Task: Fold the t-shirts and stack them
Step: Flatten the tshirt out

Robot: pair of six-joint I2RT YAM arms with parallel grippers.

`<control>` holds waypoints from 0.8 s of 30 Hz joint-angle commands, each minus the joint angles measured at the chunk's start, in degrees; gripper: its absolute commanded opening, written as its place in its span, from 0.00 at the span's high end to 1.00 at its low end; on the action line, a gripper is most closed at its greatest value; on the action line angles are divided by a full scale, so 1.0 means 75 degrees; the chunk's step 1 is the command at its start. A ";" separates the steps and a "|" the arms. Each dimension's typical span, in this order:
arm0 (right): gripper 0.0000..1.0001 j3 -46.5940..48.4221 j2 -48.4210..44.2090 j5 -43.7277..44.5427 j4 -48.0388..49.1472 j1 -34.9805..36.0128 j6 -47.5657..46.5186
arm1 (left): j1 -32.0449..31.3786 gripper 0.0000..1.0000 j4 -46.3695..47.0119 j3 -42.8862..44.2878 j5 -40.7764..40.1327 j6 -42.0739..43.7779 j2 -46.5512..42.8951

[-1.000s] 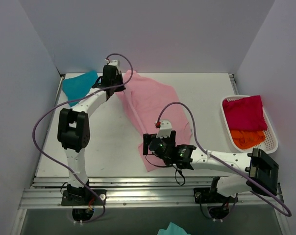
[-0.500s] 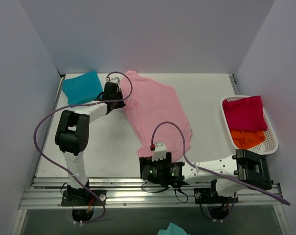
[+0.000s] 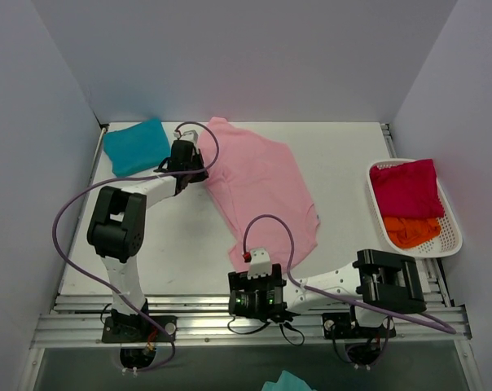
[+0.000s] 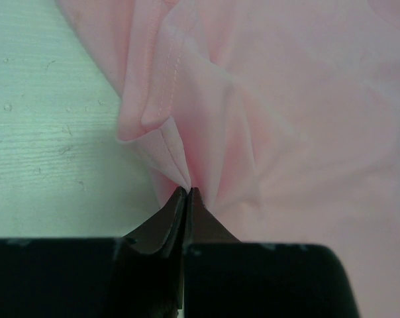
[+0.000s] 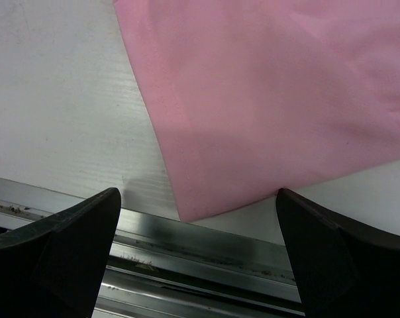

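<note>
The large light pink t-shirt (image 3: pixel 262 183) lies spread across the middle of the table, and its near corner (image 5: pixel 193 212) reaches the front edge. My left gripper (image 3: pixel 195 165) is at the shirt's far left edge, shut on a pinched fold of pink cloth (image 4: pixel 180 159). My right gripper (image 5: pixel 197 199) hangs open over the near corner with its fingers either side of it, holding nothing. A folded teal-blue t-shirt (image 3: pixel 136 145) lies at the back left corner. A magenta-red t-shirt (image 3: pixel 405 187) and an orange one (image 3: pixel 410 230) are in the basket.
A white basket (image 3: pixel 454 224) stands at the right edge of the table. A metal rail (image 5: pixel 206 245) runs along the near edge under my right gripper. Walls close in the back and both sides. A teal cloth (image 3: pixel 287 381) shows below the table front.
My right arm has drawn back to the near edge, past the shirt's near corner. My left gripper has shifted slightly nearer with the pink edge, so the teal shirt shows fully.
</note>
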 commanded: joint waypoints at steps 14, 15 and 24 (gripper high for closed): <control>0.01 0.0945 0.0167 0.0796 -0.0873 -0.0051 -0.0109 | -0.0005 0.98 0.0545 0.0000 0.0184 0.0019 -0.0177; 0.01 0.0875 0.0342 0.0715 -0.0755 -0.0087 -0.0202 | -0.0005 0.98 0.0545 0.0012 0.0207 0.0019 -0.0154; 0.23 0.0453 0.1198 -0.0083 0.0488 -0.0368 -0.0460 | -0.0005 0.98 0.0581 -0.0011 0.0242 0.0030 -0.0119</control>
